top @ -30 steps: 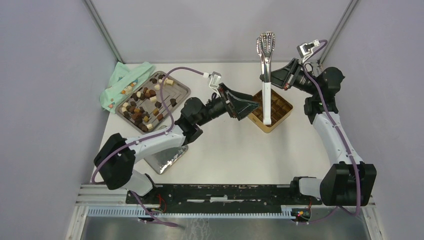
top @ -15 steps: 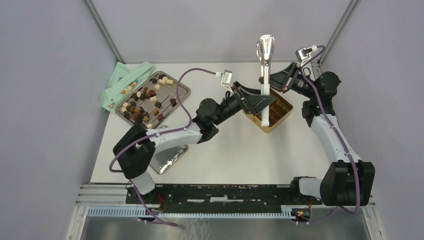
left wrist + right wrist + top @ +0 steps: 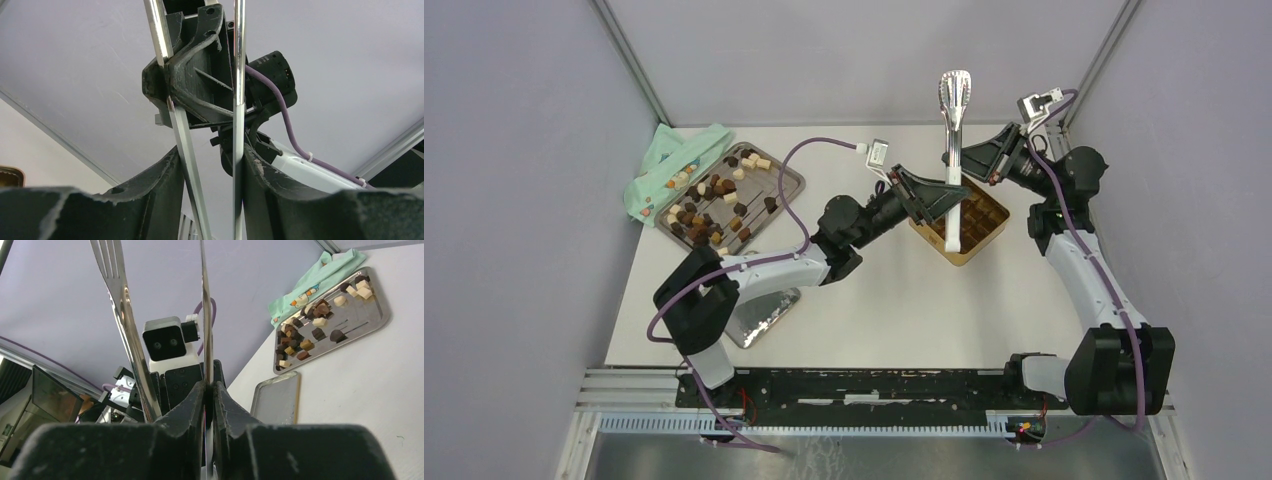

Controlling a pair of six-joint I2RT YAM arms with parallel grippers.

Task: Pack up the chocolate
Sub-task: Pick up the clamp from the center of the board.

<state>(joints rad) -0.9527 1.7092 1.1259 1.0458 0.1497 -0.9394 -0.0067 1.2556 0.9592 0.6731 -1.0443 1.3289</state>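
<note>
Top external shows the chocolate (image 3: 714, 205) on the far-left tray (image 3: 796, 181) while the right gripper (image 3: 972, 158) pinches one arm of the tongs (image 3: 951, 130) and the left gripper (image 3: 946, 197) clasps both, so a mistimed release could drop them onto the gold tin (image 3: 986, 240)

Pairs white link shells on the left arm (image 3: 759, 275) and right arm (image 3: 1089, 275) with bulky black joint housings. Trails a purple cable (image 3: 782, 195) along each, cinched by white ties. Ends in matte black fingers (image 3: 125, 210) with rough, frayed edges, near a small white camera block (image 3: 167, 345).
</note>
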